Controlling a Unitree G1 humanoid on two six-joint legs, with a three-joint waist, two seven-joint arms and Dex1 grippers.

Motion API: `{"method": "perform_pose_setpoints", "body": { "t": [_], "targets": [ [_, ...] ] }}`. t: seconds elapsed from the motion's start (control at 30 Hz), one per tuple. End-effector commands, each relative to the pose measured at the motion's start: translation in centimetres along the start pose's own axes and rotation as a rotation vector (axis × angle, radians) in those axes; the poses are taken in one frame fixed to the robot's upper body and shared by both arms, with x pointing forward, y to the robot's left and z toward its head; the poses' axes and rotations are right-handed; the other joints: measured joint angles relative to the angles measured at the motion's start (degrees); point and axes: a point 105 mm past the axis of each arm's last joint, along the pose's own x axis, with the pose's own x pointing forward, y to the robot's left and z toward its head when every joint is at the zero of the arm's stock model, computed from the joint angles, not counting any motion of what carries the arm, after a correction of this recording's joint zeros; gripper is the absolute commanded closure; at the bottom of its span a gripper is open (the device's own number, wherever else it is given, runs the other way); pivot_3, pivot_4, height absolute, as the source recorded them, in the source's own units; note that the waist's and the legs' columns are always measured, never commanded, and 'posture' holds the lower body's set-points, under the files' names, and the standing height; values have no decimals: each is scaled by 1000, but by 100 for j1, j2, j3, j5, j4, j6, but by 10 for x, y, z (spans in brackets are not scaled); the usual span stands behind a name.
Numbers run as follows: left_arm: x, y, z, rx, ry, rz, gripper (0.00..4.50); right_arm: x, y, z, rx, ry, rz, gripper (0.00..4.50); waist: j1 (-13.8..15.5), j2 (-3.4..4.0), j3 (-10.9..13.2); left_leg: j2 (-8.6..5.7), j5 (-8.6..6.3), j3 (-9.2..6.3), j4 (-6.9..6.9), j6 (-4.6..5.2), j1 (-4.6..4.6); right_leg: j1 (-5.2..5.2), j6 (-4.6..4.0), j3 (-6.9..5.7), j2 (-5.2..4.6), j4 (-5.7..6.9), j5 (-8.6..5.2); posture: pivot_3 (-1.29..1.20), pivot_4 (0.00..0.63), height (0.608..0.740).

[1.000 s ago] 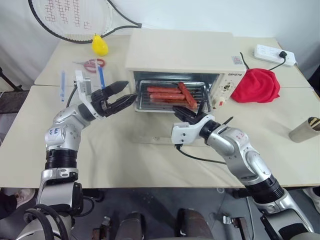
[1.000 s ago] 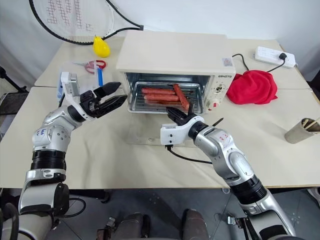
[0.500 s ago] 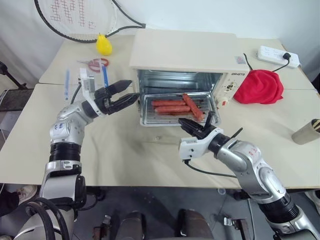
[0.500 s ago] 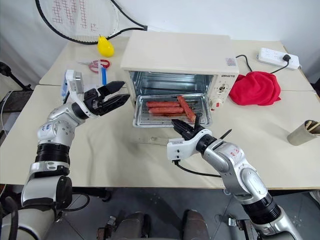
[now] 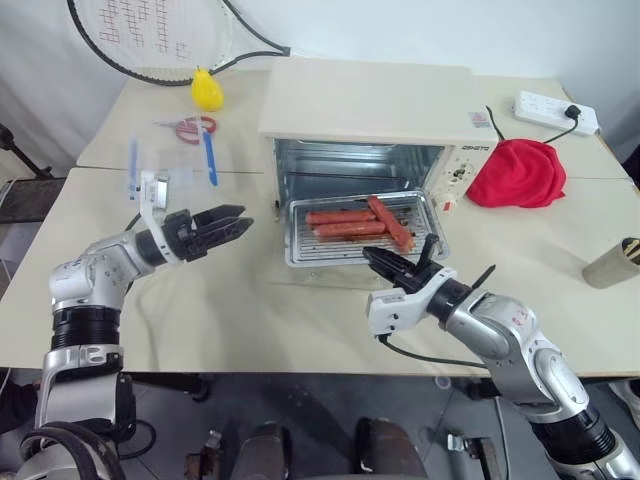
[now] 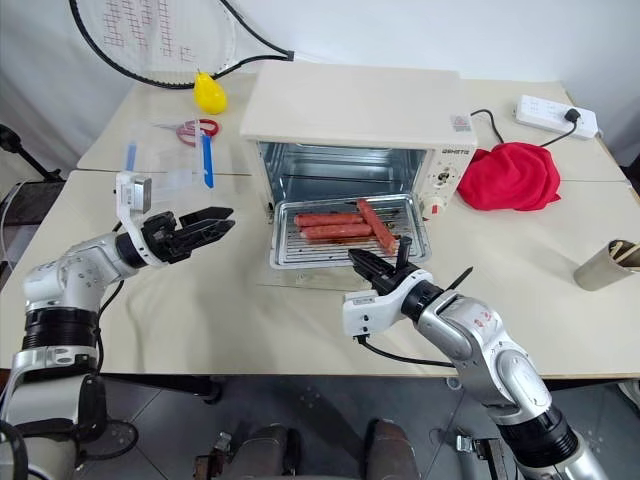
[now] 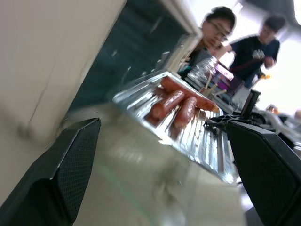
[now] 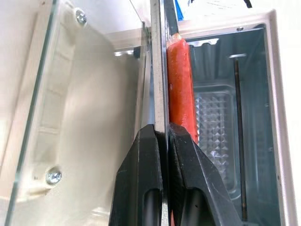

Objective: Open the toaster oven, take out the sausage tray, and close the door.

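Observation:
The cream-white toaster oven (image 5: 370, 100) stands mid-table with its glass door (image 8: 84, 117) folded down flat on the table in front of it. The silver sausage tray (image 5: 330, 258) sticks most of the way out of the cavity over the door and carries three reddish sausages (image 5: 350, 222) on its rack. My right gripper (image 5: 380, 260) is shut on the tray's front rim, and its fingers (image 8: 146, 155) pinch the thin metal edge beside one sausage. My left gripper (image 5: 240, 218) hovers open to the left of the oven, apart from everything, pointing at the tray.
A red cloth (image 5: 515, 170) and a white power strip (image 5: 550, 108) lie right of the oven. A metal cup (image 5: 615, 262) stands at the right edge. A clear box (image 5: 170, 160), red scissors (image 5: 190, 128), a yellow toy (image 5: 206, 90) and a racket (image 5: 150, 40) are back left. Two people (image 7: 221, 28) stand behind.
My right gripper has drawn back toward me with the tray, which now sits farther out of the oven. My left gripper has moved left and down, away from the oven, and rolled.

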Motion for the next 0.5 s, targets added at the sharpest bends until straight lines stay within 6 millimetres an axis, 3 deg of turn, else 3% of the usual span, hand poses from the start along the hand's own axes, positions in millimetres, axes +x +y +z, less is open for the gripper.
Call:
{"method": "perform_pose_setpoints", "body": {
  "t": [0.03,0.2,0.3,0.4,0.5],
  "targets": [
    [4,-24,5,-128,38,-16,0,-12,-21,13,-64,-63,-82,4493,1,0,0,0,0,-3,4,0,0,3,0,1,0,0,0,0,150,740],
    [14,-47,-6,-278,86,-35,0,-17,-16,19,-79,-116,-59,4493,-21,-1,-1,2,0,-18,6,0,4,4,0,11,0,5,0,0,150,740],
    [20,-45,-5,-367,52,3,0,-14,-18,22,-75,-139,-65,4493,-23,-1,-1,2,0,-16,6,0,5,2,0,14,0,7,0,0,150,740],
    [24,-47,-24,-404,104,20,0,-8,-23,22,-79,-155,-82,4493,-42,-2,-2,1,0,-16,7,0,8,2,0,20,0,8,0,0,150,740],
    [23,-45,-26,-423,78,34,567,-6,-24,23,-81,-162,-79,4493,-35,-3,-2,2,0,-19,3,-1,14,1,0,26,1,10,0,0,150,740]
  ]
}}
